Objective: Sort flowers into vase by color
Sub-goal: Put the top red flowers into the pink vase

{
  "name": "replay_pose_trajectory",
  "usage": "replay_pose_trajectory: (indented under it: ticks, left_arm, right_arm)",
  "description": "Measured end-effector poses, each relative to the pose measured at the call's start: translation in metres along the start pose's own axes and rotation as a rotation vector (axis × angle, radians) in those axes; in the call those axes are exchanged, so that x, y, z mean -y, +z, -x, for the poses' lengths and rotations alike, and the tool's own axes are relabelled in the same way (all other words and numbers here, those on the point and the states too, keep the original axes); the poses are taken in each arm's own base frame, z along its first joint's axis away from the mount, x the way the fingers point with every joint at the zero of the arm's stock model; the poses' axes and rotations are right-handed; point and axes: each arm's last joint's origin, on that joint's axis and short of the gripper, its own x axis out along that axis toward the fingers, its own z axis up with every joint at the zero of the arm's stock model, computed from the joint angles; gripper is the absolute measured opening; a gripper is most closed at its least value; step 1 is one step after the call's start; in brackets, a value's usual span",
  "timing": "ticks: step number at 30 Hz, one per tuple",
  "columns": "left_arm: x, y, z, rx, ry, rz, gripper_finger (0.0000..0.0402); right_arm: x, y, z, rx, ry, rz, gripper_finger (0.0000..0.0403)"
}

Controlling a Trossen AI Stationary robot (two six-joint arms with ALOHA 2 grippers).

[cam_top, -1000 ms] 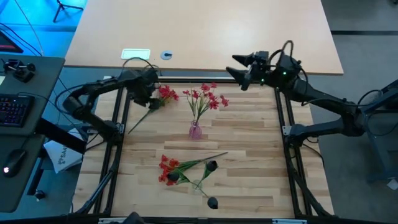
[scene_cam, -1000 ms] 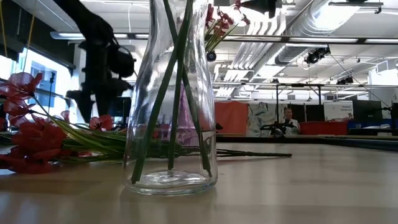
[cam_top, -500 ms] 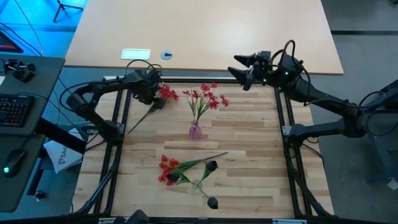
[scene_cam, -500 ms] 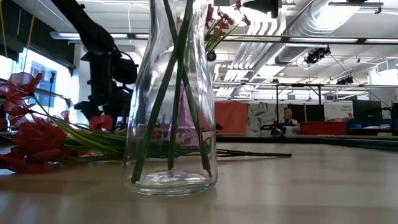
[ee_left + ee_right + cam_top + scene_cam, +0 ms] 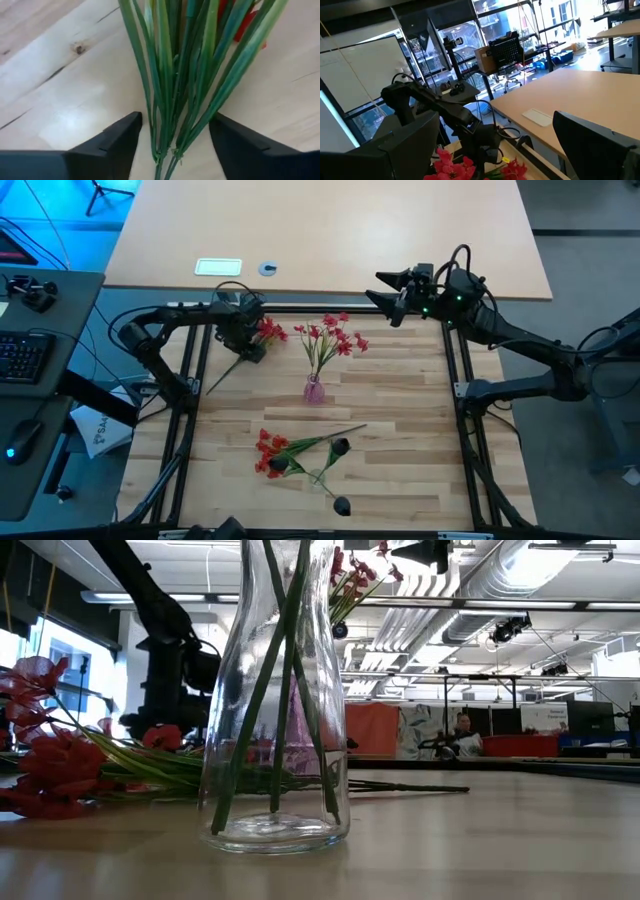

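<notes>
A red bunch (image 5: 268, 330) lies on the table's far left, its green stalk running toward the near left. My left gripper (image 5: 247, 345) is down over it, open; in the left wrist view its fingers stand on either side of the bunch's green stems (image 5: 172, 75), apart from them. A small pink vase (image 5: 314, 390) at mid table holds red blossoms (image 5: 332, 337). A clear glass vase (image 5: 280, 740) stands near the front edge with green stems and dark blooms in it. Beside it lies another red bunch (image 5: 270, 452). My right gripper (image 5: 380, 288) waits open, raised at the far right.
Black frame rails (image 5: 190, 395) run along the table's left and right sides. A white card (image 5: 218, 267) and a small round disc (image 5: 267, 268) lie on the tan table beyond. A person (image 5: 463, 730) sits far off in the room. Bare wood lies on the right half (image 5: 410, 410).
My left gripper has moved a little toward the table's right and down, onto the red bunch's stems. The bunch has stayed where it was.
</notes>
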Motion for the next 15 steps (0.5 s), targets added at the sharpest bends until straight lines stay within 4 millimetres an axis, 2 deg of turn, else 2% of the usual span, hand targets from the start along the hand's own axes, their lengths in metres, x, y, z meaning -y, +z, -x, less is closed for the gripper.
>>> replay_pose_trajectory:
  ticks: [2, 6, 7, 9, 11, 15]
  left_arm:
    - [0.000, -0.001, 0.000, -0.004, 0.021, -0.013, 0.0167]
    - [0.000, 0.000, 0.004, 0.029, 0.024, -0.036, 0.0032]
    - [0.001, -0.001, 0.009, 0.060, 0.020, -0.043, 0.0019]
    - [0.005, 0.000, 0.025, 0.190, 0.001, -0.048, 0.0020]
    - [0.009, -0.004, 0.057, 0.376, -0.026, -0.042, 0.0020]
    - [0.015, -0.034, 0.104, 0.670, -0.126, 0.010, 0.0005]
  right_arm:
    - [0.000, 0.000, 0.000, -0.001, -0.001, 0.001, 0.0387]
    - [0.000, 0.000, 0.000, -0.001, -0.001, 0.007, 0.0387]
    - [0.000, 0.000, 0.000, -0.001, 0.000, -0.001, 0.0387]
    - [0.000, 0.000, 0.000, -0.001, 0.000, -0.025, 0.0387]
    - [0.000, 0.000, 0.000, -0.004, 0.009, -0.043, 0.0387]
    - [-0.001, 0.000, 0.000, -0.013, 0.036, -0.047, 0.0387]
